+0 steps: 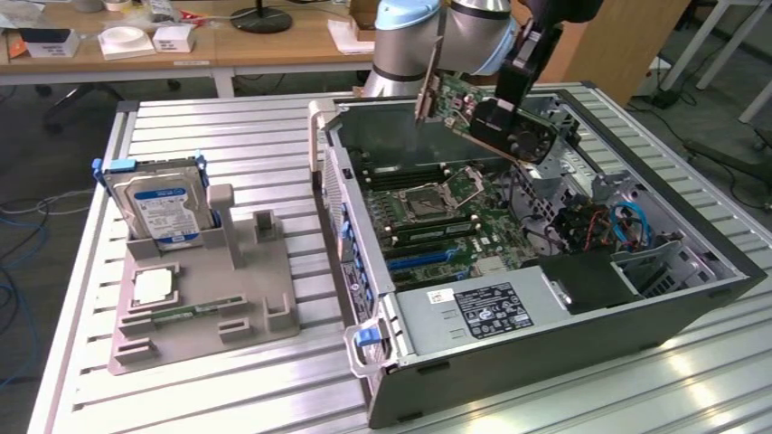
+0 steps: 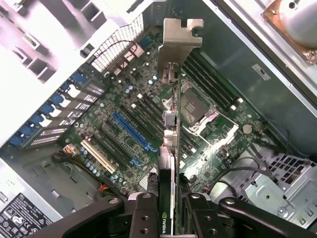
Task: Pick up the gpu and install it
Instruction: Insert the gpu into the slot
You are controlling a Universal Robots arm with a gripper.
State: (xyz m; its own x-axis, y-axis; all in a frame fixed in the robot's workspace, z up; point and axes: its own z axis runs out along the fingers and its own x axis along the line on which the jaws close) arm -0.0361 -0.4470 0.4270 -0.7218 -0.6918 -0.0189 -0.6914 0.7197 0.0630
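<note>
The gpu (image 1: 483,108) hangs in the air above the open computer case (image 1: 675,307), a green board with a black cooler block and a silver end bracket. My gripper (image 1: 516,86) is shut on it from above. In the wrist view the gpu (image 2: 171,129) runs edge-on away from my gripper (image 2: 168,210), its silver bracket at the far end over the motherboard (image 2: 124,124). The card is well clear of the blue expansion slot (image 2: 132,133) below it.
A grey parts holder (image 1: 199,289) at the exterior view's left carries a blue-labelled hard drive (image 1: 159,203), a CPU chip (image 1: 154,287) and a memory stick (image 1: 187,310). The case's power supply (image 1: 476,312) sits at its near end. A wooden desk (image 1: 241,41) stands behind the slatted table.
</note>
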